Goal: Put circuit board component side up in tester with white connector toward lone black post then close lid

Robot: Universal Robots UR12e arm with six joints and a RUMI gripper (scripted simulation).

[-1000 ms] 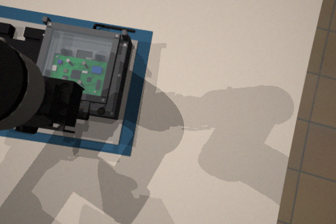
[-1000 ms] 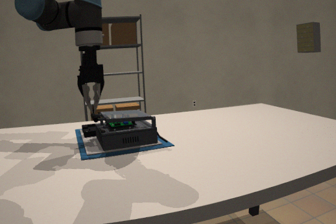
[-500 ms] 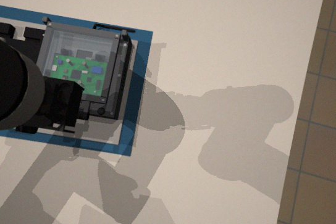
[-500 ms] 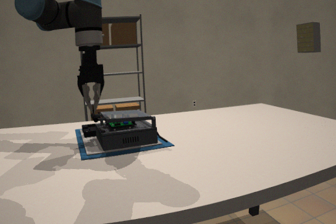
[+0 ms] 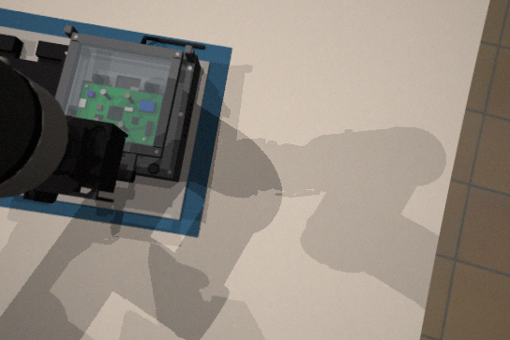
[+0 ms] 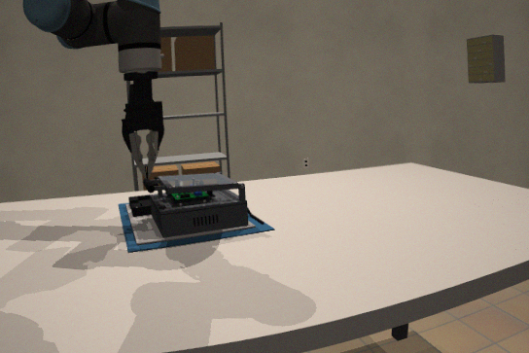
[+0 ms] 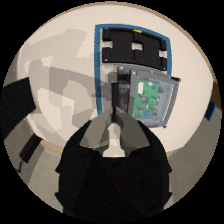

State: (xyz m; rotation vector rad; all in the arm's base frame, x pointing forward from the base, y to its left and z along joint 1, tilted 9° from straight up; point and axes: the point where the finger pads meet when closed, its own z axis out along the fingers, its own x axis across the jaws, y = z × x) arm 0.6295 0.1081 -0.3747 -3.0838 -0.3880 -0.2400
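Observation:
The green circuit board lies flat in the dark tester, component side up, under the clear lid. The lid is lowered over the board and stands nearly level above it in the side view. My gripper is shut and empty, with its fingertips just above the lid's left edge. In the wrist view the shut fingers point down at the tester's left rim, beside the board. The empty black tray lies beyond the tester on the blue mat.
The tester and tray sit on a blue mat at the left of a white table. The table's right edge borders a tiled floor. A metal shelf rack stands behind the table.

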